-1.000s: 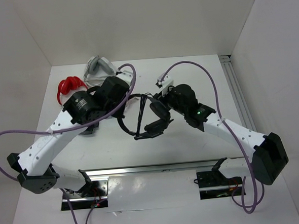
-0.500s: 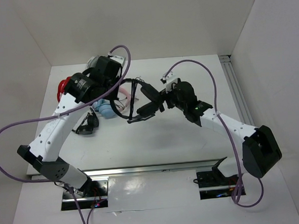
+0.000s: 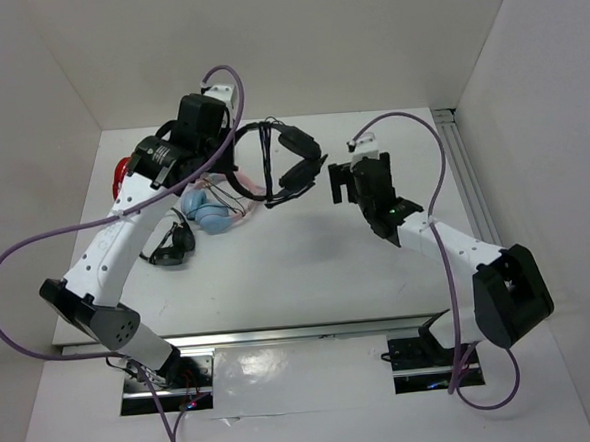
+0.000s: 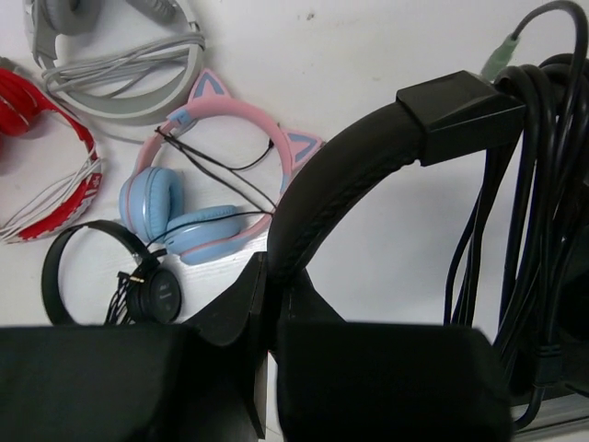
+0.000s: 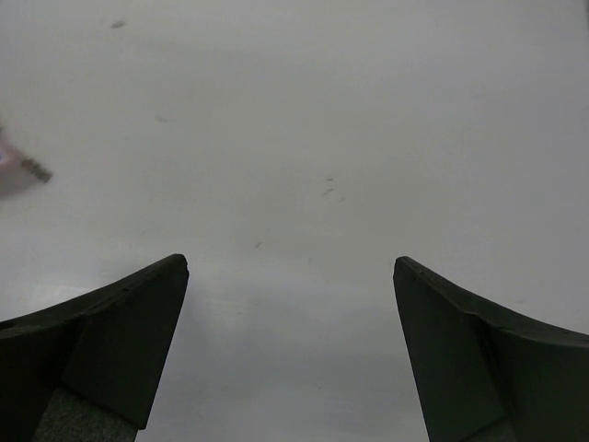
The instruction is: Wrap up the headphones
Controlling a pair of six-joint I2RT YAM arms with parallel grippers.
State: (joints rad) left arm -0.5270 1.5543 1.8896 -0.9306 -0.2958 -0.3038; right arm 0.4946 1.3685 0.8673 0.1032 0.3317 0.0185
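Grey headphones (image 4: pixel 129 97), red headphones (image 4: pixel 83 147), pink-and-blue headphones (image 4: pixel 152 198) and small black headphones (image 4: pixel 152 295) lie clustered.

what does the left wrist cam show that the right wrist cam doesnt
Left wrist only: the left gripper shut on the band of the headphones, their cable hanging in loops, and on the table beyond, a pink-and-blue pair, a grey pair, a red pair and a small black pair. Right wrist only: the right gripper, jaws wide open with nothing between them. Both: bare white tabletop.
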